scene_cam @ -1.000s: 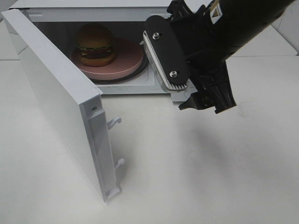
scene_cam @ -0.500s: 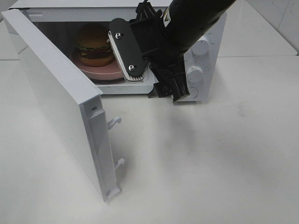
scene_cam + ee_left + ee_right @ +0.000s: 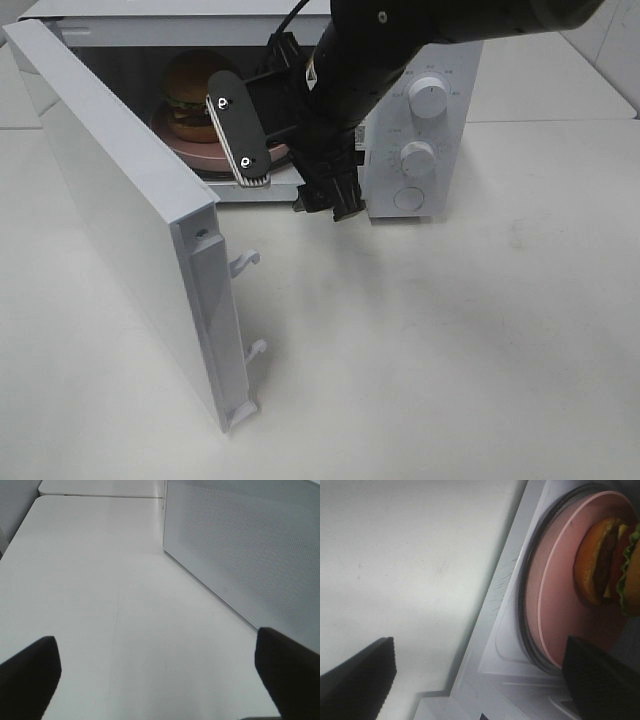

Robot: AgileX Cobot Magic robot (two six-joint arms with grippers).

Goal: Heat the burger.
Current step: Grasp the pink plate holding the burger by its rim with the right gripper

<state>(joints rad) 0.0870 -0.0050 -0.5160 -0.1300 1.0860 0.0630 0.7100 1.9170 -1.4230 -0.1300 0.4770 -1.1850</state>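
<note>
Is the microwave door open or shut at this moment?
Open. The door swings wide toward the camera, leaving the cavity exposed with the burger on its pink plate inside.

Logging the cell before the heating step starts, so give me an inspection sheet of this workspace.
Surface: white table, bare in front of the microwave.
Job's things: burger sits on the pink plate inside the microwave; door stands wide open.
Clutter: nothing seen.
Grippers: right gripper open, empty, at the microwave opening; left gripper open, empty, over the table beside the door.
Cables: one black cable on the right arm.
Surroundings: white surfaces behind the microwave.
</note>
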